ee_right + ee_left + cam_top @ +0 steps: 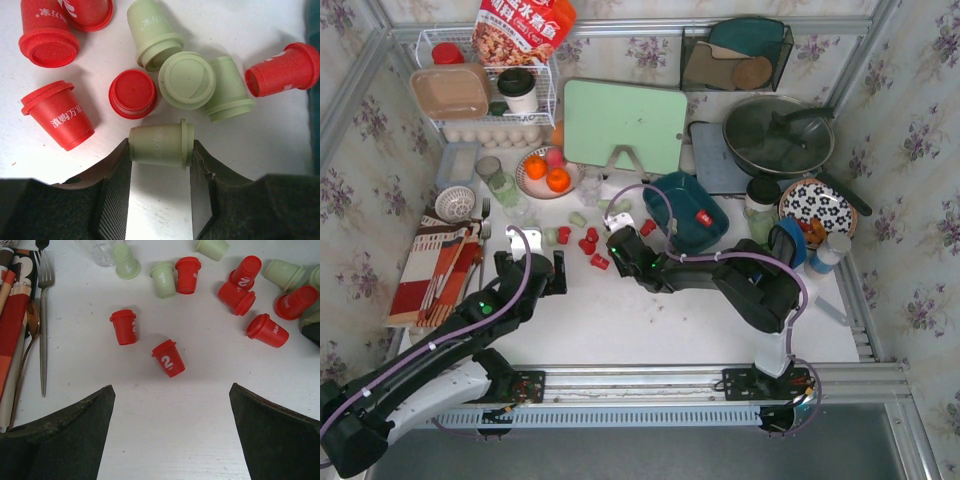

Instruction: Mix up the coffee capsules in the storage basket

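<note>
Red and pale green coffee capsules lie scattered on the white table left of the dark teal storage basket. One red capsule lies in the basket. My right gripper is shut on a pale green capsule that lies on its side between the fingertips, at table height. Several red and green capsules crowd just beyond it, and the basket's edge shows at the right. My left gripper is open and empty, with a red capsule just ahead of it.
A fork and a striped napkin lie at the left. Clear glasses and a plate of oranges stand behind the capsules. A green cutting board, a pan and a patterned plate are at the back and right.
</note>
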Robot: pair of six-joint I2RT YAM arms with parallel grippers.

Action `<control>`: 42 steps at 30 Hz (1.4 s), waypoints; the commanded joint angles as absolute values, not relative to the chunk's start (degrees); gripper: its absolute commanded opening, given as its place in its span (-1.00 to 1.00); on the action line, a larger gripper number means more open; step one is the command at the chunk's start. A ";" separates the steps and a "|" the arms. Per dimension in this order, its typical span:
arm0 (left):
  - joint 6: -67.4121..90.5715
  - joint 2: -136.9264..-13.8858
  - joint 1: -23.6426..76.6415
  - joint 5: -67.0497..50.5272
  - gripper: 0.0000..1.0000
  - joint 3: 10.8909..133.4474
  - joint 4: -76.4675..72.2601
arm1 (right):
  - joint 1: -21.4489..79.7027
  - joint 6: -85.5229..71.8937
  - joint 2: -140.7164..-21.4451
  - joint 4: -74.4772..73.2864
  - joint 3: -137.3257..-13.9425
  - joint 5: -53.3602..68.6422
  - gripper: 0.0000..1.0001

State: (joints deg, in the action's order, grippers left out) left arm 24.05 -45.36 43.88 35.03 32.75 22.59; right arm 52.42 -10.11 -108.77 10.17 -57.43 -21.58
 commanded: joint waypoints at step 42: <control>24.82 -45.57 43.77 32.25 0.99 33.25 21.63 | 28.72 -17.27 -89.95 5.63 -47.29 -19.13 0.31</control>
